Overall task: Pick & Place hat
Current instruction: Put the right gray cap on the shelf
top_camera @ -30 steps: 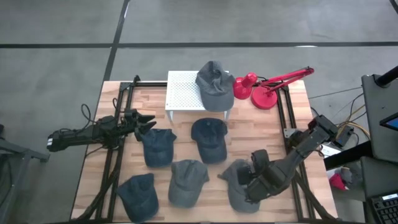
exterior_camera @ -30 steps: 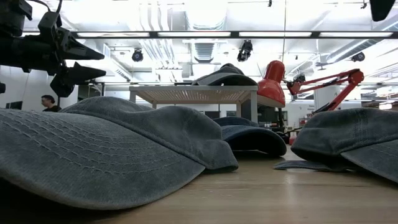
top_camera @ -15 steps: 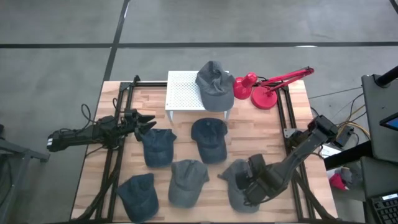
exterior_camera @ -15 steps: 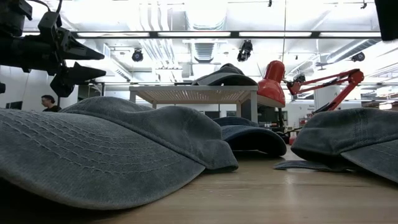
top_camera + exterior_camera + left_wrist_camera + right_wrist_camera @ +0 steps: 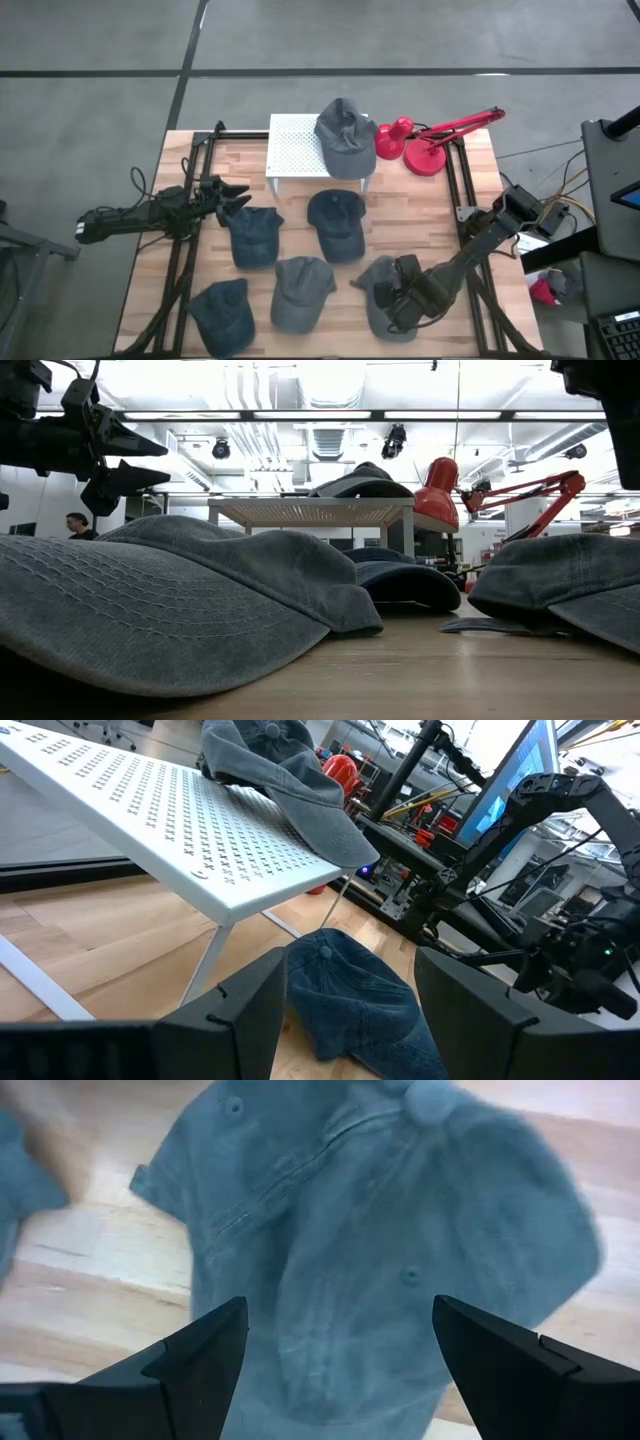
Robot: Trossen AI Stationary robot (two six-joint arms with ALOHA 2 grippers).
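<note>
Your right gripper [image 5: 335, 1350] hangs wide open directly above the grey hat [image 5: 390, 1250]. Lower straight, pinch the crown fabric. Left gripper [image 5: 232, 195], open, waits beside the white rack [image 5: 295, 145].

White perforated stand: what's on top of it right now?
One grey cap sits on the white perforated stand, overhanging its corner nearest the red lamp. The surface beneath the cap is hidden.
</note>
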